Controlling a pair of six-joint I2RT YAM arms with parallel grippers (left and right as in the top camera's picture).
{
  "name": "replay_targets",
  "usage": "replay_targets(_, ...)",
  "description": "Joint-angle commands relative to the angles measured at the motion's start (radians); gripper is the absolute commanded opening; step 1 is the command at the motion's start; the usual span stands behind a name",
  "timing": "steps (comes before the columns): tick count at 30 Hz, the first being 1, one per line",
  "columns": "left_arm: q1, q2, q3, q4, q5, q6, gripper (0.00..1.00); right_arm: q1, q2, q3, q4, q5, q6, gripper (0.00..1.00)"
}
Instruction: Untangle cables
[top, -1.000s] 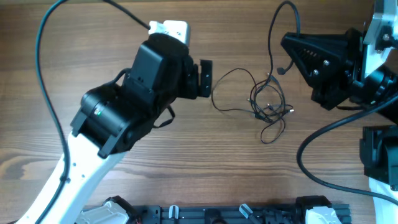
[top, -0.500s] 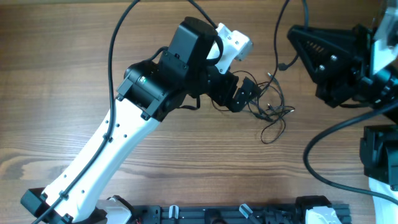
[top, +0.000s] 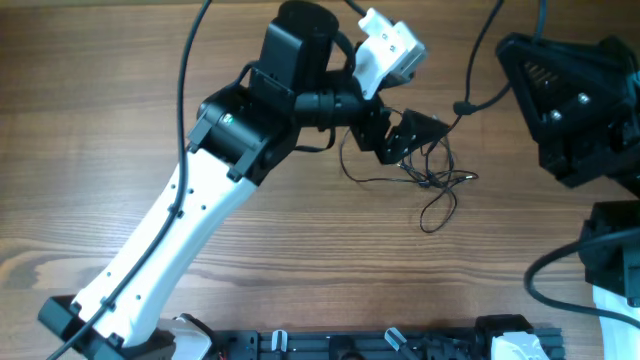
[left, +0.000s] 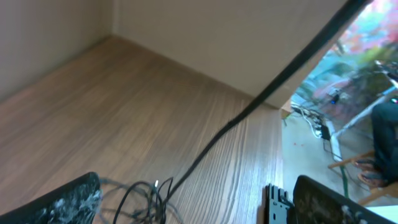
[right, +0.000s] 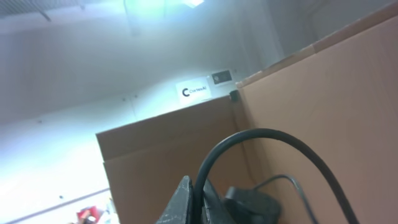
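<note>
The left arm (top: 170, 230) reaches across the wooden table (top: 90, 120), so that the left gripper (top: 408, 137) hangs over the cables (top: 432, 178). Its fingers are spread wide with wire loops between them, seemingly placed to pinch one strand. The thin black tangle lies right of centre. Farther right, the right gripper (top: 515, 55) sits apart, angled upward; its opening cannot be made out.
</note>
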Motion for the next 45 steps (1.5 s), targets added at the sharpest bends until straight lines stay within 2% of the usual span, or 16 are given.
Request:
replay_targets(1, 0.003, 0.044, -0.008, 0.068, 0.125, 0.045, 1.00, -0.004, -0.009, 0.007, 0.016, 0.072, 0.101, 0.04)
replay_targets(8, 0.000, 0.088, -0.008, 0.124, 0.255, 0.127, 1.00, -0.004, -0.009, 0.007, 0.036, 0.171, 0.211, 0.04)
replay_targets(12, -0.013, 0.115, -0.008, 0.125, 0.345, 0.183, 1.00, -0.004, 0.000, 0.007, 0.109, 0.194, 0.256, 0.04)
replay_targets(18, -0.075, 0.156, -0.008, 0.169, 0.345, 0.209, 1.00, -0.004, 0.036, 0.007, 0.136, 0.163, 0.316, 0.04)
replay_targets(27, -0.099, 0.186, -0.008, 0.251, 0.341, 0.205, 0.99, -0.004, 0.059, 0.006, 0.138, 0.145, 0.314, 0.04)
replay_targets(28, -0.103, 0.186, -0.008, 0.251, 0.341, 0.205, 0.93, -0.004, 0.059, 0.006, 0.138, 0.145, 0.314, 0.04)
replay_targets(30, -0.109, 0.186, -0.008, 0.251, 0.341, 0.205, 0.74, -0.004, 0.059, 0.006, 0.138, 0.145, 0.314, 0.04)
replay_targets(33, -0.117, 0.186, -0.008, 0.251, 0.341, 0.205, 0.16, -0.004, 0.059, 0.006, 0.138, 0.145, 0.314, 0.04)
replay_targets(34, -0.117, 0.186, -0.008, 0.250, 0.341, 0.205, 0.04, -0.004, 0.059, 0.006, 0.138, 0.145, 0.314, 0.04)
replay_targets(40, -0.118, 0.186, -0.008, 0.251, 0.341, 0.196, 0.04, -0.004, 0.059, 0.006, 0.137, 0.145, 0.311, 0.04)
replay_targets(45, -0.090, 0.185, -0.007, 0.248, 0.333, 0.032, 0.04, -0.005, 0.059, 0.006, 0.092, 0.162, 0.221, 0.04)
